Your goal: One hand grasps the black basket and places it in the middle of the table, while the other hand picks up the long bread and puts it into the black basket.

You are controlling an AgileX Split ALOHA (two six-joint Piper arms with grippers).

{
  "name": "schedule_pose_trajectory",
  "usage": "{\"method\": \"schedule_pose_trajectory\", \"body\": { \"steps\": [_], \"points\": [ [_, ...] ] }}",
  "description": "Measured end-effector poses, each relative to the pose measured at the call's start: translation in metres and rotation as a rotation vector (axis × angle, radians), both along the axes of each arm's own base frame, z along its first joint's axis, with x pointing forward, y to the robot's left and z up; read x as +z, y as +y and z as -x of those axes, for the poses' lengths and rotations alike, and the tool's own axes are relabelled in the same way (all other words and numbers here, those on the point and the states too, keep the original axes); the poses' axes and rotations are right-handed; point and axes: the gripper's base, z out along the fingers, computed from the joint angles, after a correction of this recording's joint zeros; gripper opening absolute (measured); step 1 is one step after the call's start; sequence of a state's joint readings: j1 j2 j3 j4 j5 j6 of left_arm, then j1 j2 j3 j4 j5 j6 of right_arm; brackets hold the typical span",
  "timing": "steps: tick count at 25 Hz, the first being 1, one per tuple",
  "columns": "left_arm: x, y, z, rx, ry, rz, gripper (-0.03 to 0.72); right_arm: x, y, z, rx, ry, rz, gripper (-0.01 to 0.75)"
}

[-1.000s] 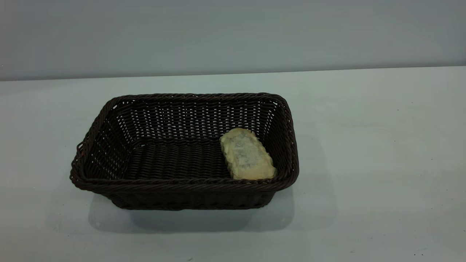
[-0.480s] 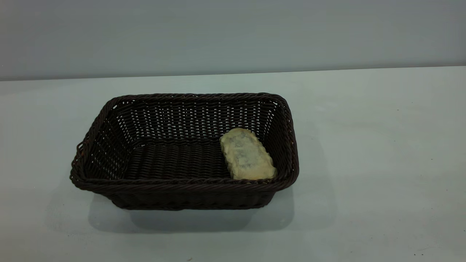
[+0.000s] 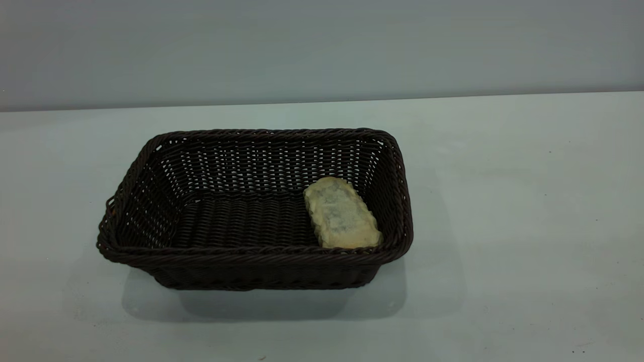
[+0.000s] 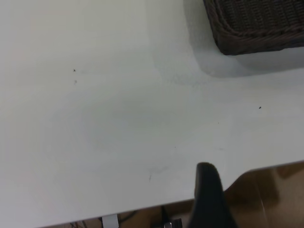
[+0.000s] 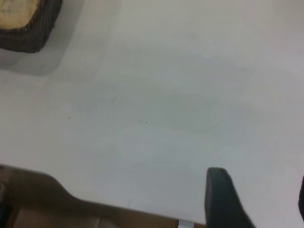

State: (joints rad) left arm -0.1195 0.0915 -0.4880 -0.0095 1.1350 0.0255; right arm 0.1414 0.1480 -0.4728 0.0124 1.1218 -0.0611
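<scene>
The black basket [image 3: 254, 211] stands on the table [image 3: 503, 226], left of centre in the exterior view. The long bread [image 3: 341, 213] lies inside it at its right end, pale mottled underside up. Neither gripper shows in the exterior view. My left gripper [image 4: 209, 194] is high over the table's near edge, well away from a corner of the basket [image 4: 256, 28]. My right gripper [image 5: 259, 178] is open and empty over bare table near the edge, far from the basket corner [image 5: 28, 40] and the bread [image 5: 16, 12].
The table's edge [image 4: 247, 171] and the brown floor beyond it show in the left wrist view, and likewise in the right wrist view [image 5: 71, 197]. A grey wall [image 3: 322, 45] stands behind the table.
</scene>
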Motion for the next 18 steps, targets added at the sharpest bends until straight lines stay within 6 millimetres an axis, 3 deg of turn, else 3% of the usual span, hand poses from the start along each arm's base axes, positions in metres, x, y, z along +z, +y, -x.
{"method": "schedule_pose_trajectory", "body": {
  "steps": [10, 18],
  "points": [
    [-0.001, 0.000, 0.011, 0.110, -0.080, 0.004, 0.558, 0.001, -0.002, 0.008, -0.169, -0.055, -0.008, 0.365],
    [-0.001, 0.000, 0.015, 0.126, -0.110, 0.005, 0.558, 0.001, -0.002, 0.008, -0.180, -0.057, -0.009, 0.365]
  ]
}}
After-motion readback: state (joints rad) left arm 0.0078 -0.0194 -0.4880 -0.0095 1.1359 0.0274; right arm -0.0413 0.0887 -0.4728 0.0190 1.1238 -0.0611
